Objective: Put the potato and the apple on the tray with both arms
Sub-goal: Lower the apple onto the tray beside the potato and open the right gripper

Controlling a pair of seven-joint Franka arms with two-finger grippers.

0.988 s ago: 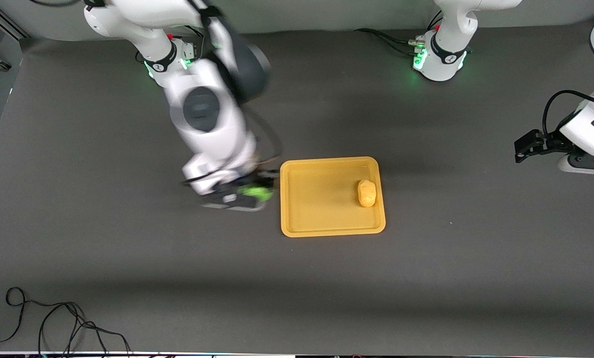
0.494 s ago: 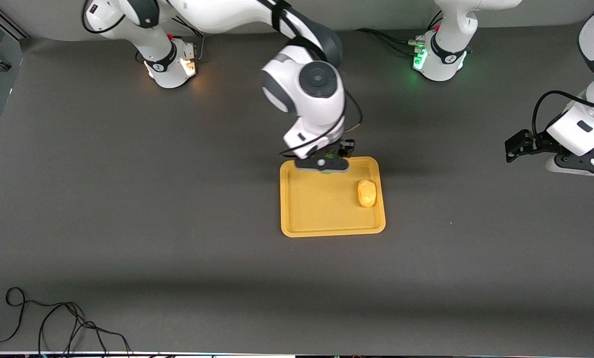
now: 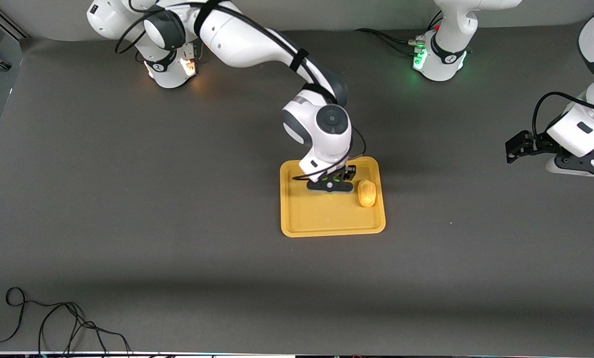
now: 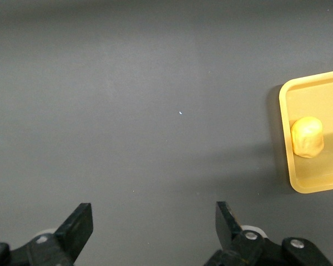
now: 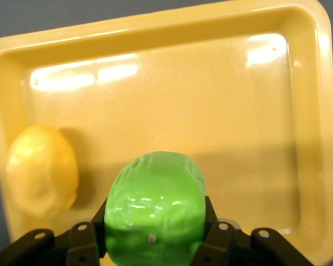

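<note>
A robotics lab: white arms (image 3: 257,44) bolted on a grey-covered table (image 3: 127,199), loose cables (image 3: 53,323).

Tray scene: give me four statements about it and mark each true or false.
1. The potato lies on the tray. True.
2. The right gripper is empty. False: it is shut on the apple, over the tray.
3. The left gripper is open over bare table, toward the left arm's end. True.
4. The apple rests on the table beside the tray. False: it is held between the right gripper's fingers above the tray, next to the potato.
</note>
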